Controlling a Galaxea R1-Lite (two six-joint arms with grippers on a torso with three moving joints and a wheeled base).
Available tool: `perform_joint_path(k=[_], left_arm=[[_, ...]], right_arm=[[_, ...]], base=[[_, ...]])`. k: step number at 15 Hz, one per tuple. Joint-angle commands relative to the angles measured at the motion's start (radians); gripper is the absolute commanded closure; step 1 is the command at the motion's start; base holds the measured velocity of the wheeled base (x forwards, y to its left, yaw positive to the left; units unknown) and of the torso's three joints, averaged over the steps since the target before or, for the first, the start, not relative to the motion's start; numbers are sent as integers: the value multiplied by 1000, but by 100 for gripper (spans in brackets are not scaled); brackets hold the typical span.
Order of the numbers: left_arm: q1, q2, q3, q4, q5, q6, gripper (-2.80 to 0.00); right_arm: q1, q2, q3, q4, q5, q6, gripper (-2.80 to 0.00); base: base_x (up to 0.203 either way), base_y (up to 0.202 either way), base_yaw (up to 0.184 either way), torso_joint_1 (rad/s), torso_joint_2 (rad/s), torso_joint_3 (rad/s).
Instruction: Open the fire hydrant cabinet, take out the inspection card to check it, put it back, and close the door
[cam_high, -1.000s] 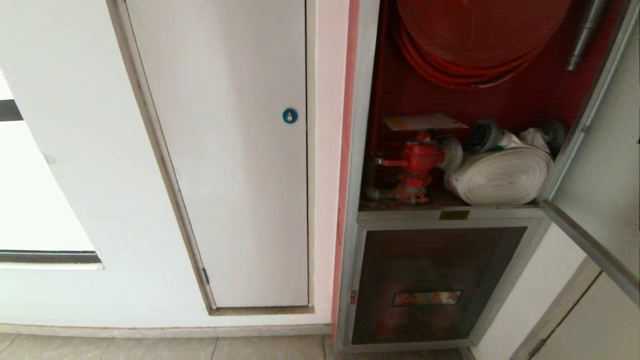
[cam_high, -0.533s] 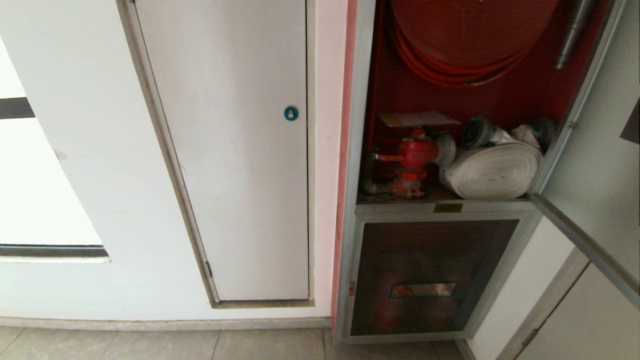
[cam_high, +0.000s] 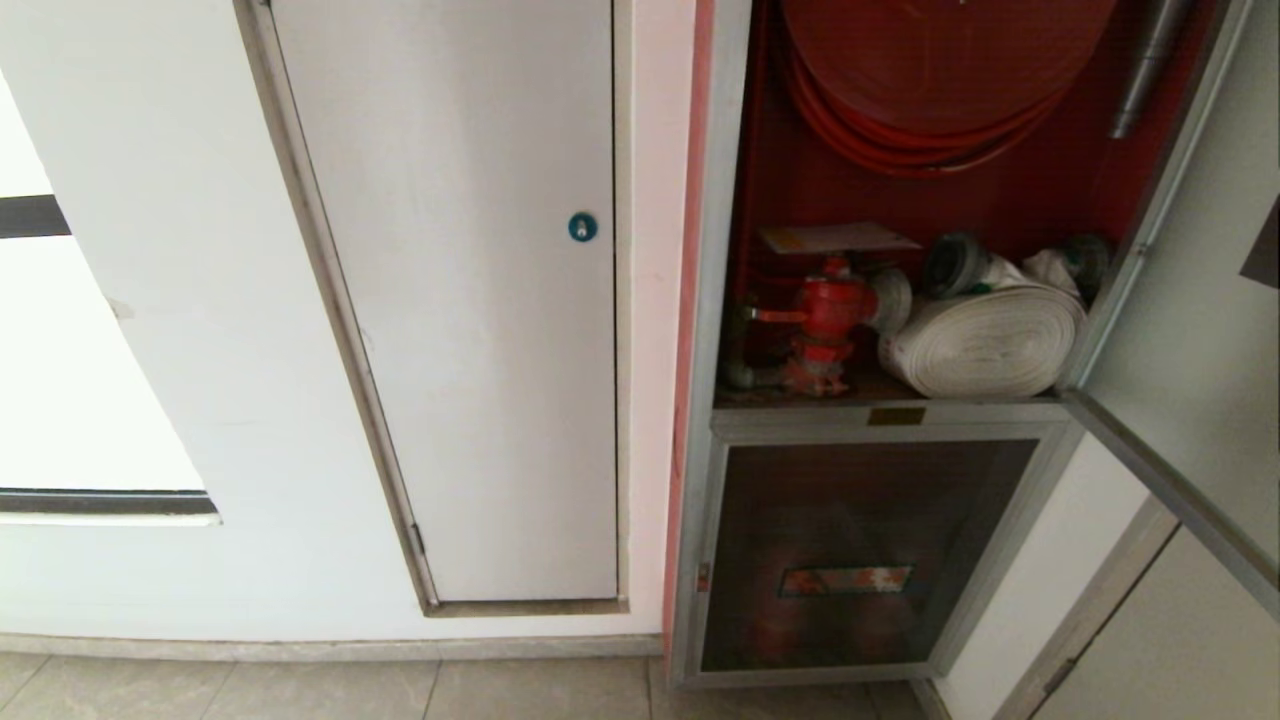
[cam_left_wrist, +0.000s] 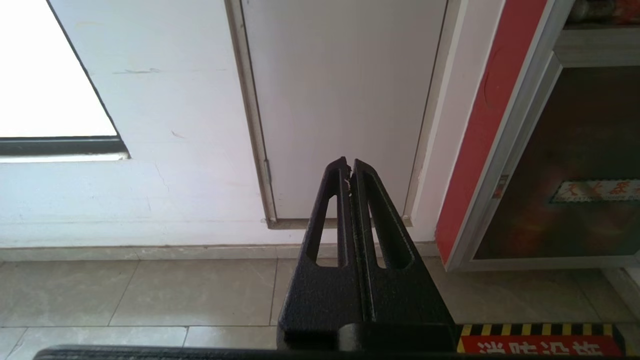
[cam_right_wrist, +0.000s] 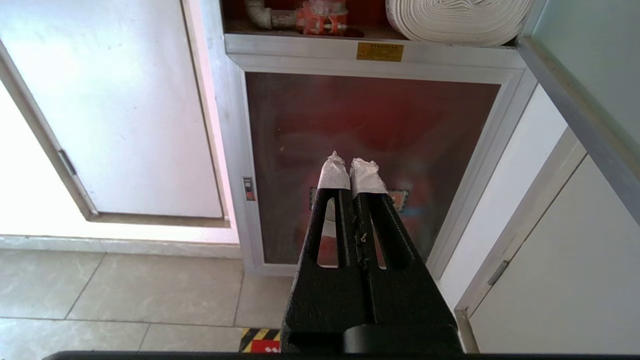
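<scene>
**Head view: card on the valve, door wide open, both grippers empty**

Head view gives me the fire hydrant cabinet (cam_high: 722, 250) with its door (cam_high: 1190, 330) swung out to my right. The inspection card (cam_high: 838, 238) lies flat on top of the red valve (cam_high: 830, 310), just left of the white rolled hose (cam_high: 985, 340) and below the red hose reel (cam_high: 940, 80), its yellow-orange end towards the cabinet's left wall.

Neither arm shows in that view. From the wrist cameras, the left gripper (cam_left_wrist: 349, 167) has its fingers pressed together, pointing at the white panel (cam_left_wrist: 345, 100) low by the floor; the right gripper (cam_right_wrist: 352, 167) is likewise closed on nothing, its taped tips facing the lower dark glass panel (cam_right_wrist: 370, 150), under the shelf.

I judge the card to be light, thin and bendy, likely slick on its face. It overhangs the valve, so I would pinch the near free edge rather than press down. A gentle grip should do; a hard squeeze could crease it, and a nudge could slide it behind the valve.
</scene>
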Motion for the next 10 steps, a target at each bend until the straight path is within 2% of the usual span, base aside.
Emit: perform_joint_path(k=[1,10], left_arm=[[0,1,0,0,1,0,0],[0,1,0,0,0,0,0]], right_arm=[[0,1,2,0,-1,-1,0],[0,1,2,0,0,-7,0]], base=[[0,0,0,0,0,0],[0,0,0,0,0,0]])
